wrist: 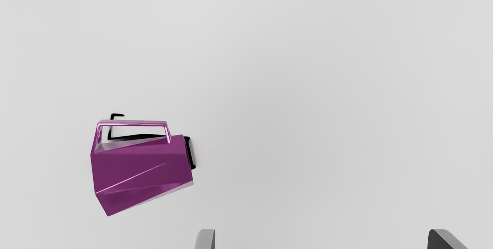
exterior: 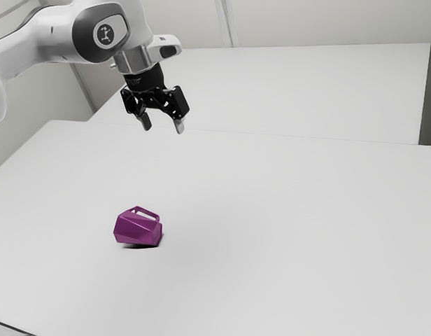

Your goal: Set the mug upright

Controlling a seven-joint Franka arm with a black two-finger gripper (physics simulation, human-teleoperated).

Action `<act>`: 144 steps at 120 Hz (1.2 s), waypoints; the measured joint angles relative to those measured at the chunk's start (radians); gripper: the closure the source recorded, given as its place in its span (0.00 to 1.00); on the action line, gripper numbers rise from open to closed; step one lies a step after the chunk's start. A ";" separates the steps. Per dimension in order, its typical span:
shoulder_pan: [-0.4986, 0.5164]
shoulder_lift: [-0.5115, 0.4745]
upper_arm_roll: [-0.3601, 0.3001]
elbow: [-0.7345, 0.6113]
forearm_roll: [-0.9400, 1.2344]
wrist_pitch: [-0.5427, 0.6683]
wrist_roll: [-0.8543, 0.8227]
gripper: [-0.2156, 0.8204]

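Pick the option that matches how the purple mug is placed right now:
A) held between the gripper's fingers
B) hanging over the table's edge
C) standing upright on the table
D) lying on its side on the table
D: the purple mug lies on its side on the table, its handle along the upper side, with the open gripper well clear above it.

A small round badge with a pale rim marks the dark grey, rounded joint cover of a glossy white robot arm in the exterior view, its inner emblem too small to make out. No lettering or numbers can be read.
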 joint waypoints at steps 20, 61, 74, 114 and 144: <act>-0.004 -0.002 0.000 0.000 -0.001 -0.002 0.001 0.21; 0.055 -0.079 0.008 -0.079 -0.017 -0.027 0.009 0.21; 0.111 -0.095 0.010 -0.109 -0.040 -0.036 0.022 0.21; 0.219 -0.112 0.058 -0.196 -0.120 -0.034 0.100 0.21; 0.315 -0.103 0.080 -0.280 -0.192 0.012 0.199 0.21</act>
